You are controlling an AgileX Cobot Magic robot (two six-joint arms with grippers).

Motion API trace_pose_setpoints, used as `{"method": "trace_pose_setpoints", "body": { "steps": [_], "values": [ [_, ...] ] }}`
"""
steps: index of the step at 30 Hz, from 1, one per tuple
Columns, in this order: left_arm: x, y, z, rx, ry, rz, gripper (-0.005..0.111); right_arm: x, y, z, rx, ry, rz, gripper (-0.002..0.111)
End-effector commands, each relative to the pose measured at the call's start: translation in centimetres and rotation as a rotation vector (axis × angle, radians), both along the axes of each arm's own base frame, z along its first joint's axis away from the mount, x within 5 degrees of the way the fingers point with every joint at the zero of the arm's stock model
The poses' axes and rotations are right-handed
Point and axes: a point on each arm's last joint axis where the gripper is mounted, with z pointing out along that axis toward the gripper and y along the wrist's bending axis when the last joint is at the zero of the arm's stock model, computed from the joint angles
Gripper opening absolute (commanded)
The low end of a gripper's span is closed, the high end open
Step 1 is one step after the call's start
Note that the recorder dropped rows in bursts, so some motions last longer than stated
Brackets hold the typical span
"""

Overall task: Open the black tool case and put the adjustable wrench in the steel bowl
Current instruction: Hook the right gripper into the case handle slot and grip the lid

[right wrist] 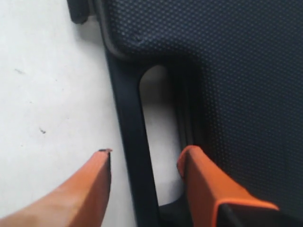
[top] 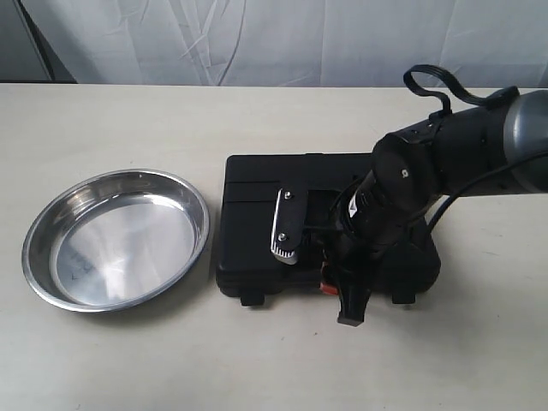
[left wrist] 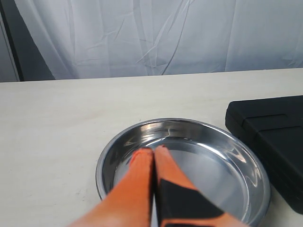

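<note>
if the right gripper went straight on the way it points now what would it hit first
Probably the black tool case: the open right gripper straddles its handle bar, so that bar lies between the fingers. Depth is hard to judge.

Beige tabletop [top: 103, 360]; wrinkled white curtain [top: 257, 43] behind; dark strip [left wrist: 23, 47] at left.
</note>
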Motion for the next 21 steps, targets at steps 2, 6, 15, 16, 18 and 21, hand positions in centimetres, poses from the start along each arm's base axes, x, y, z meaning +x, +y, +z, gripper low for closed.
{"method": "trace_pose_setpoints", "body": {
  "steps": [2,6,15,16,18,21],
  "values": [
    [-0.03,0.0,-0.17,0.002,0.001,0.0,0.0,-0.03,-0.17,-0.07,-0.014,-0.002,0.014,0.047],
    [-0.03,0.0,-0.17,0.002,0.001,0.0,0.0,-0.03,-0.17,-0.07,-0.014,-0.002,0.014,0.047],
    [-0.03,0.0,-0.17,0.002,0.001,0.0,0.0,-0.15,-0.24,-0.11,-0.023,0.01,0.019,0.047],
    [-0.03,0.0,-0.17,0.002,0.001,0.0,0.0,-0.15,-0.24,-0.11,-0.023,0.01,0.019,0.047],
    [-0.03,0.0,-0.17,0.002,0.001,0.0,0.0,-0.14,-0.24,-0.21,-0.026,0.012,0.021,0.047],
    [-0.03,0.0,-0.17,0.002,0.001,0.0,0.0,-0.16,-0.23,-0.72,-0.036,0.03,0.02,0.047]
  ]
}}
